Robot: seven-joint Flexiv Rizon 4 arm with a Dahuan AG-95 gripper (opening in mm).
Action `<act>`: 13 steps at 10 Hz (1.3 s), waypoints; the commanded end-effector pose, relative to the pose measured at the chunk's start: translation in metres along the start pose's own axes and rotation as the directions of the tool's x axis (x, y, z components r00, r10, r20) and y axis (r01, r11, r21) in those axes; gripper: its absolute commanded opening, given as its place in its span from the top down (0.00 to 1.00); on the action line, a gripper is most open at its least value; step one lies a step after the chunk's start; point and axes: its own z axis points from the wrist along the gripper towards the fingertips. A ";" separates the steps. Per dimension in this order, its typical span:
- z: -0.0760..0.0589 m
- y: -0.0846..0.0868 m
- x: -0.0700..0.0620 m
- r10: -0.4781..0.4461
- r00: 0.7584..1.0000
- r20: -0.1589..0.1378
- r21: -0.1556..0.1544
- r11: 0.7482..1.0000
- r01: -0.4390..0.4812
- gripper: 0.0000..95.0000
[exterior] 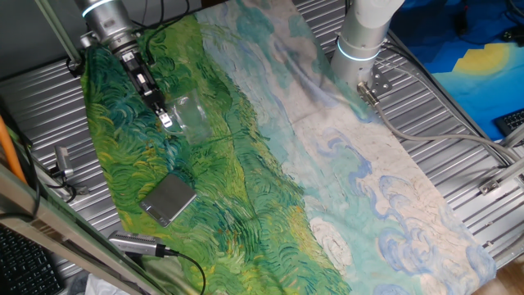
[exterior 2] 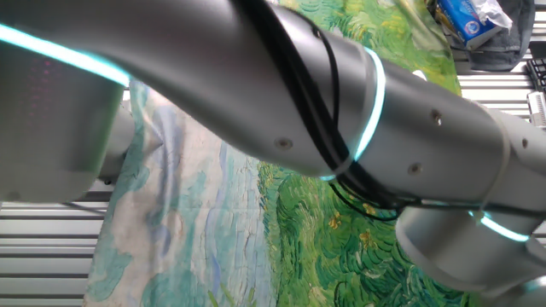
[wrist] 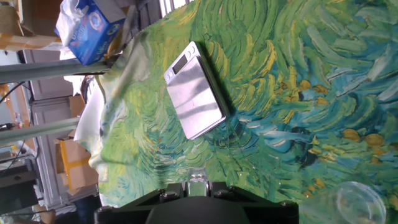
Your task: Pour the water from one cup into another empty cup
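Surface (exterior: 458, 123): ribbed metal, draped with a painted cloth (exterior: 344, 188) in green, blue and cream swirls. Arm (exterior: 106, 20): enters from the upper left in one fixed view; its silver links fill most of the other fixed view, blocking the work area there. Claw (exterior: 167, 120): tilted down over the green part of the cloth, tip touching or just beside a clear cup (exterior: 190, 115); whether it is clenched empty or grasping the glass cannot be told. Cup: small, round, colourless, on the green cloth, well apart from the arm's white base (exterior: 364, 33). Same clear cup (wrist: 357, 202): rim visible at the lower right corner of the hand view. Water: not discernible in the glass. Grey block (exterior: 169, 199): flat, square, lying on the cloth near its front edge, apart from the claw. Blue-and-white box (wrist: 87, 28): beyond the cloth's far edge in the hand view.
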 end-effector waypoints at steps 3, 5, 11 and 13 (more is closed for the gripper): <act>0.000 0.001 0.002 0.005 1.000 0.001 -0.025 1.000 -0.005 1.00; 0.000 0.000 0.002 0.009 1.000 0.000 -0.032 0.999 -0.009 1.00; 0.000 0.000 0.002 0.021 1.000 -0.003 -0.063 0.998 -0.021 1.00; -0.001 0.000 0.002 0.021 1.000 -0.004 -0.063 0.998 -0.022 1.00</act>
